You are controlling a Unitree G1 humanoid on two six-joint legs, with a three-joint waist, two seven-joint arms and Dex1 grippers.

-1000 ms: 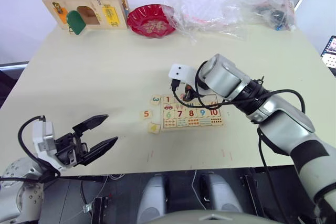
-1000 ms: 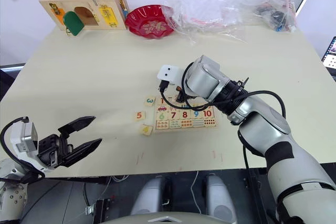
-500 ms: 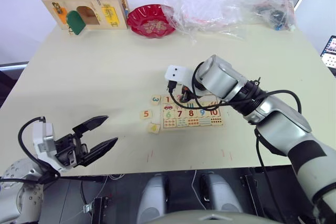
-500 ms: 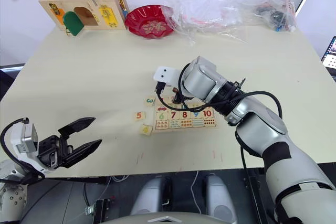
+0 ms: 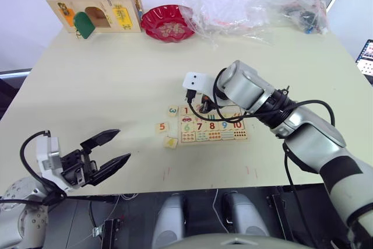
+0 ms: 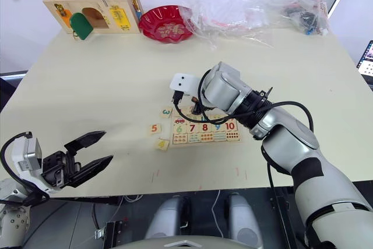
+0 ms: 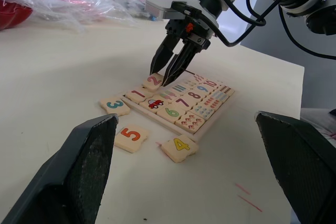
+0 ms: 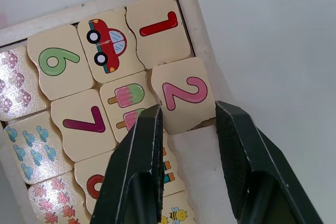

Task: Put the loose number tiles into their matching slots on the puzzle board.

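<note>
Right pincer (image 8: 185, 124) closed on tile 2 (image 8: 183, 94); it looks light, stiff, thin, so pinch opposite edges; left pincer (image 5: 108, 151) spread.

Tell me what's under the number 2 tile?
The 2 tile lies crooked on the puzzle board, next to the 1 tile. Its slot underneath is covered, between the right tool's fingers.

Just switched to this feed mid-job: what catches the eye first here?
The right gripper pinches the 2 tile, which lies askew on the board beside the seated 1 tile. Tiles 3, 5 and 4 lie loose on the table by the board's left end. The left gripper hovers open at the table's near edge.
</note>
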